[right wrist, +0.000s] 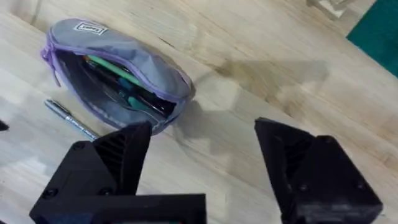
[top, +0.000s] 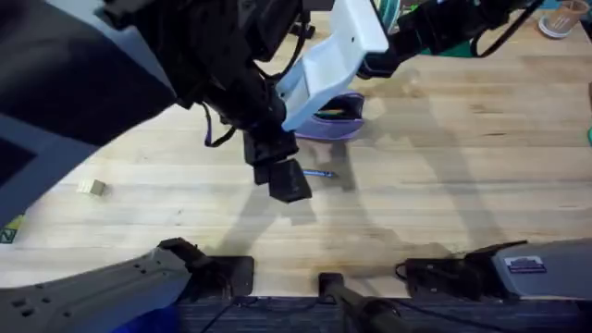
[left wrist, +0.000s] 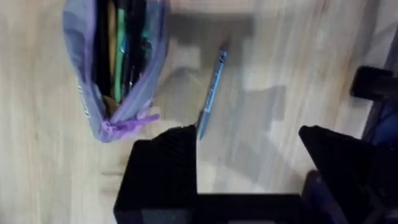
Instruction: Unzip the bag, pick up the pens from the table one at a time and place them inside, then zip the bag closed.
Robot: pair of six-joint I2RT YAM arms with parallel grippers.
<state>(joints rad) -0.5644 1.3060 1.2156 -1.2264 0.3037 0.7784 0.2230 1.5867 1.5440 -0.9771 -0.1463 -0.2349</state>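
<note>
1. Fingers of the left gripper point(left wrist: 249, 162) are spread wide with nothing between them, hanging over the tabletop point(left wrist: 298, 68) just short of the blue-grey pen point(left wrist: 210, 93); one fingertip sits near the pen's lower end.
2. Fingers of the right gripper point(right wrist: 202, 165) are likewise spread and empty, poised above bare wood just beside the bag point(right wrist: 118, 71).
3. The bag lies on its side with the zipper already open; dark and green pens show inside its mouth. From overhead, the bag point(top: 338, 116) sits partly hidden under the arms, and the loose pen point(top: 317, 173) lies just in front of it.
4. The step in hand looks like picking up this remaining pen with the left arm.
5. To do it well, I would centre the pen between the fingers across its width, near mid-length rather than at its tip — a grip at one end would likely let it swing.
6. Come down until the fingertips nearly meet the wood, since the pen is slim and lies flat.
7. Keep the right gripper clear of the bag's mouth — or use it to steady the pouch — so the opening is not pressed shut before the pen goes in.
</note>
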